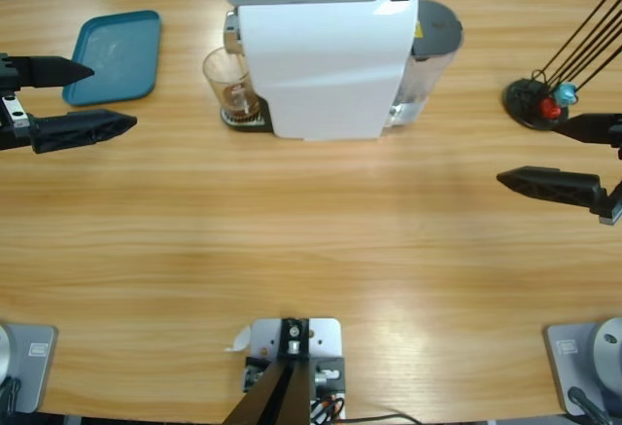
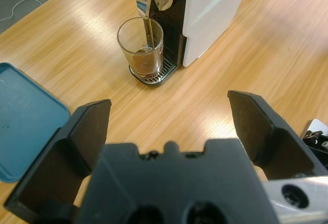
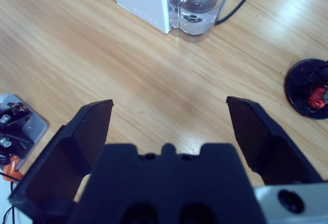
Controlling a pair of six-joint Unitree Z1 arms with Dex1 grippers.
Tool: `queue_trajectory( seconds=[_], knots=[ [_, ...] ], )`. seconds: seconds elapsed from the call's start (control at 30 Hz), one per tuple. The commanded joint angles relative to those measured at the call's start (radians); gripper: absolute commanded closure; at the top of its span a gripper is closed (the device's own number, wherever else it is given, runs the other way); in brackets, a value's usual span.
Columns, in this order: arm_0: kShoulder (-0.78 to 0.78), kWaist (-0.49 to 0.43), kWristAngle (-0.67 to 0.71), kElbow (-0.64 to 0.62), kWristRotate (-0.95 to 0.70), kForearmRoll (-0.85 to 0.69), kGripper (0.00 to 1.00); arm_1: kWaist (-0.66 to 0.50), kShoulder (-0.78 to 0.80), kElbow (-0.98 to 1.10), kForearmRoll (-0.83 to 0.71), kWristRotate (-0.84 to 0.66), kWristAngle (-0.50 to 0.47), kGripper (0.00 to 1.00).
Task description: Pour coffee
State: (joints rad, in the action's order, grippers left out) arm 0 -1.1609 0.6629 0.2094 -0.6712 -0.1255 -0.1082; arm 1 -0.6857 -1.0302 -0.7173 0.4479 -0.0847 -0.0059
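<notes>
From above, a white coffee machine (image 1: 326, 55) is seen standing near the far edge of the table (image 1: 311, 240), about the middle of its length. A clear glass (image 1: 230, 83) is set on the drip tray under the spout at the machine's left side, evidently so that it catches what is brewed; the coffee (image 1: 238, 106) lies as a shallow dark layer in its bottom. A blue tray (image 1: 115, 57) is laid toward the far left corner, possibly as a place for the filled glass. A black stand (image 1: 535, 104) with thin rods and small red and blue capsules is kept near the right edge. 2 grippers are held back at the side edges: the left gripper (image 1: 83, 99) near the tray, the right gripper (image 1: 554, 158) just in front of the stand, both well apart from the machine, probably to keep clear while brewing runs.

In the left wrist view, the left gripper (image 2: 169, 126) is seen released, with nothing between its jaws, and is aimed at the glass (image 2: 140, 47). A thin stream is seen falling from the spout into the coffee (image 2: 144, 65), so the pour is judged under way.

In the right wrist view, the right gripper (image 3: 169, 124) is likewise spread wide and empty. The machine's clear water tank (image 3: 197, 3) and a black cable are shown ahead, the stand (image 3: 307, 88) at the right.
</notes>
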Motion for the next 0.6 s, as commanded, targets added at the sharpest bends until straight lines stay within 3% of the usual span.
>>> queue_trajectory(
  seconds=[0.03, 0.6],
  knots=[
    [0.008, 0.011, -0.002, 0.020, 0.004, -0.001, 0.000, -0.012, 0.012, 0.053, -0.033, -0.029, 0.005, 0.000],
    [0.009, 0.011, 0.004, 0.028, 0.004, -0.004, 0.000, -0.012, -0.006, 0.068, -0.049, -0.062, -0.006, 0.000]
  ],
)
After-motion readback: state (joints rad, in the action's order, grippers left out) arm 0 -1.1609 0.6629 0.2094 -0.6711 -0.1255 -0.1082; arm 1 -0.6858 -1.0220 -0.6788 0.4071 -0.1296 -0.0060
